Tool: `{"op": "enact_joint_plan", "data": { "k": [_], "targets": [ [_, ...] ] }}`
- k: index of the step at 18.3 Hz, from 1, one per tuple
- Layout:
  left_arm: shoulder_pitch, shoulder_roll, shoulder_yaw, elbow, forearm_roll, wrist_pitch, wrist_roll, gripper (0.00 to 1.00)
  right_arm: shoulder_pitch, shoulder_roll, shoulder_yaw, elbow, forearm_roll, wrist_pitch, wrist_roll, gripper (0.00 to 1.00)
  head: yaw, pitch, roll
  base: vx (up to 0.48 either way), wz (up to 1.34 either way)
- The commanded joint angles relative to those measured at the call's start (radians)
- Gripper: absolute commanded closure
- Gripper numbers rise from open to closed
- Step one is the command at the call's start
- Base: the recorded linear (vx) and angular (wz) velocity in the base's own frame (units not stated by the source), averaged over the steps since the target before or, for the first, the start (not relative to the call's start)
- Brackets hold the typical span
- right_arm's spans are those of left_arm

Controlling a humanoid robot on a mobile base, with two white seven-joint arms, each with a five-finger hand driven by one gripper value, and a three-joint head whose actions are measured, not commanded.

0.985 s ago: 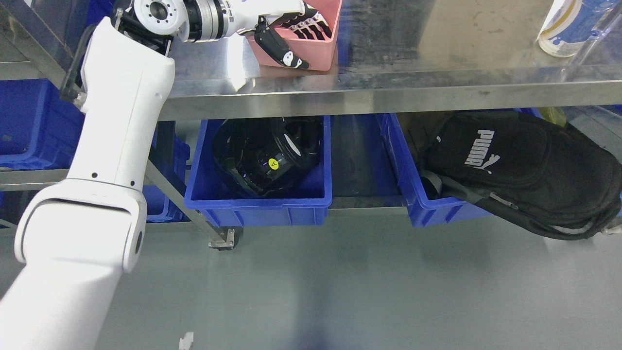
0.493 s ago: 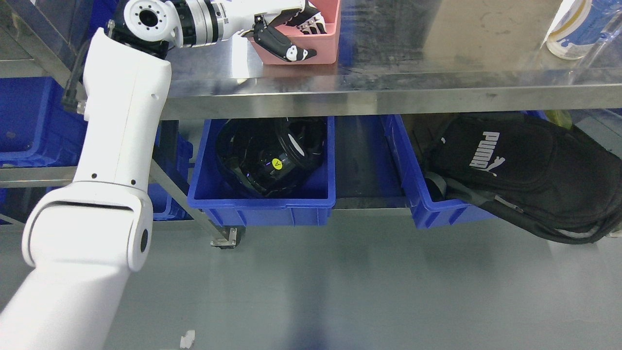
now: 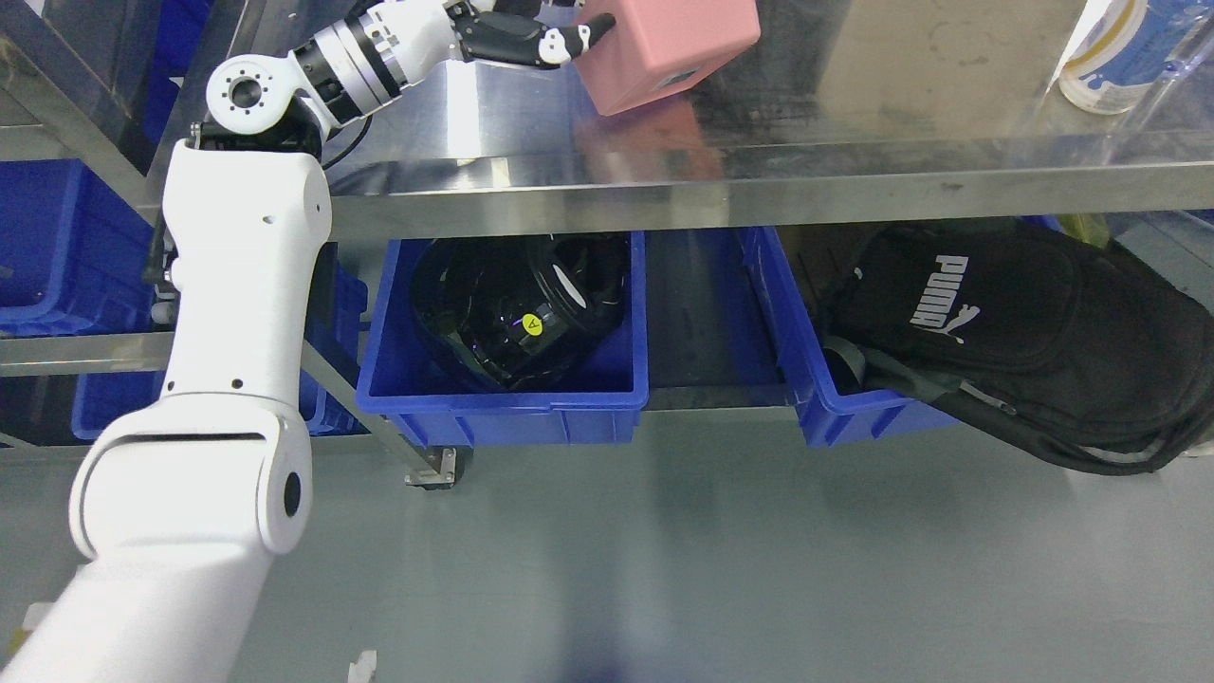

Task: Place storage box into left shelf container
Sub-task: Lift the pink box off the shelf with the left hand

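Note:
My left hand (image 3: 545, 24) is shut on the rim of a pink storage box (image 3: 669, 47) and holds it lifted and tilted above the steel table top (image 3: 854, 123), its underside facing me. The box's reflection shows on the steel below it. The left arm (image 3: 237, 313) rises from the lower left to the top of the picture. Under the table a blue bin (image 3: 503, 403) at the left holds a black helmet-like object (image 3: 522, 304). The upper part of the hand is cut off by the top edge.
A second blue bin (image 3: 825, 398) at the right holds a black Puma backpack (image 3: 1034, 332) that hangs over its side. More blue bins (image 3: 47, 247) stand on the shelf at far left. A white and blue bottle (image 3: 1110, 57) stands at the table's top right. Grey floor lies below.
The left hand has lifted the pink box off the table and tipped it so its underside faces me, moving it right. The forearm has drawn back toward me; the view shifted slightly.

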Motion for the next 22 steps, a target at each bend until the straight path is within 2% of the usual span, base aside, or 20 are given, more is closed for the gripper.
{"op": "enact_joint_plan", "data": {
  "k": [1, 4, 8, 12, 16, 18, 22],
  "targets": [
    [0.076, 0.011, 0.151, -0.195, 0.305, -0.003, 0.034, 1.0, -0.003, -0.017, 0.0, -0.017, -0.021, 0.001, 0.0, 0.0, 0.0, 0.0, 0.0, 0.034, 0.05],
    [0.224, 0.011, 0.151, -0.424, 0.413, 0.0, 0.132, 1.0, -0.005, -0.017, 0.0, -0.017, -0.021, 0.001, 0.001, 0.0, 0.0, 0.0, 0.0, 0.03, 0.02],
    [0.43, 0.011, 0.145, -0.746, 0.418, -0.005, 0.319, 1.0, -0.005, -0.017, 0.0, -0.017, -0.021, 0.001, 0.0, 0.0, 0.0, 0.0, 0.0, 0.018, -0.04],
    [0.57, 0.011, 0.053, -0.956, 0.415, -0.005, 0.486, 0.99, -0.005, -0.017, 0.0, -0.017, -0.021, 0.001, 0.0, 0.0, 0.0, 0.0, 0.0, -0.003, 0.0],
    [0.746, 0.011, -0.036, -0.974, 0.413, -0.071, 0.502, 0.99, -0.003, -0.017, 0.0, -0.017, -0.021, -0.001, 0.0, 0.0, 0.0, 0.0, 0.0, -0.005, 0.0],
    [0.783, 0.011, -0.064, -0.974, 0.413, -0.109, 0.502, 0.99, -0.003, -0.017, 0.0, -0.017, -0.021, 0.001, 0.0, 0.0, 0.0, 0.0, 0.0, 0.0, 0.0],
    [0.812, 0.011, -0.069, -0.974, 0.413, -0.12, 0.5, 0.99, -0.003, -0.017, 0.0, -0.017, -0.021, 0.001, 0.0, 0.0, 0.0, 0.0, 0.0, -0.006, 0.1]
  ]
}}
